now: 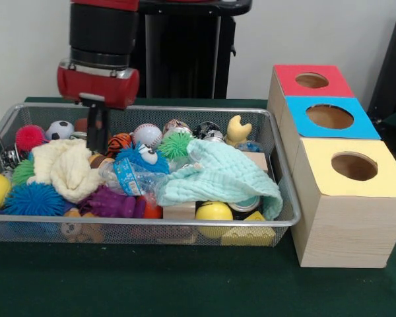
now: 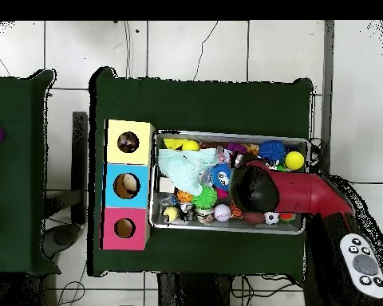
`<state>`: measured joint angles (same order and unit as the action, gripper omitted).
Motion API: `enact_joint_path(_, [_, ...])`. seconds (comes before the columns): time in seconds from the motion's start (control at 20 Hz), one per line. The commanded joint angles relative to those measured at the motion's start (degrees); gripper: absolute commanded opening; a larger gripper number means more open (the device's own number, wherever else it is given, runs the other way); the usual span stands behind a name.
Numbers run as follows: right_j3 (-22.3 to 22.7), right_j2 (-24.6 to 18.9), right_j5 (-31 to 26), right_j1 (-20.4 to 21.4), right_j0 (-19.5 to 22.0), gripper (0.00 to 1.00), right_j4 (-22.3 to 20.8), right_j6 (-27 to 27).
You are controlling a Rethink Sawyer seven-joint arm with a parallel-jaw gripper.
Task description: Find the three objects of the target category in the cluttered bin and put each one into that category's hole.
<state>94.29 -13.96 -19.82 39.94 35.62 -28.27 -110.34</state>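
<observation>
Hand (image 1: 97,132) lowered into wire bin (image 1: 152,228) near its far rim, finger state cannot be told, above cream cloth (image 1: 66,168), mint cloth (image 1: 218,178) spread alongside, three-hole wooden box (image 1: 343,172) just beside bin, open table (image 1: 152,281) in front.

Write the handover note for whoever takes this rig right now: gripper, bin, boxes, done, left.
Gripper: lowered into the left part of the wire mesh bin, beside the cream cloth; open or shut cannot be told.
Bin: full of clutter, with spiky balls, small sports balls, a clear plastic bottle and a mint-green cloth on top.
Boxes: wooden boxes with red top, blue top and yellow top stand beside the bin.
Done: cannot tell.
Left: find the target objects and drop them in their hole.
</observation>
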Motion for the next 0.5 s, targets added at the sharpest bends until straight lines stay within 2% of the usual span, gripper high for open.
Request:
enact_joint_path(0.05, [-7.6, -9.33, -9.36, -6.13, 5.32, 0.0, -6.58, 21.81])
enact_joint_path(0.3, [-9.36, -12.04, -10.07, -8.91, 7.55, 0.0, -8.98, 22.82])
enact_joint_path(0.5, [-8.9, -13.01, -8.86, -10.13, 8.97, 0.0, -10.61, 22.37])
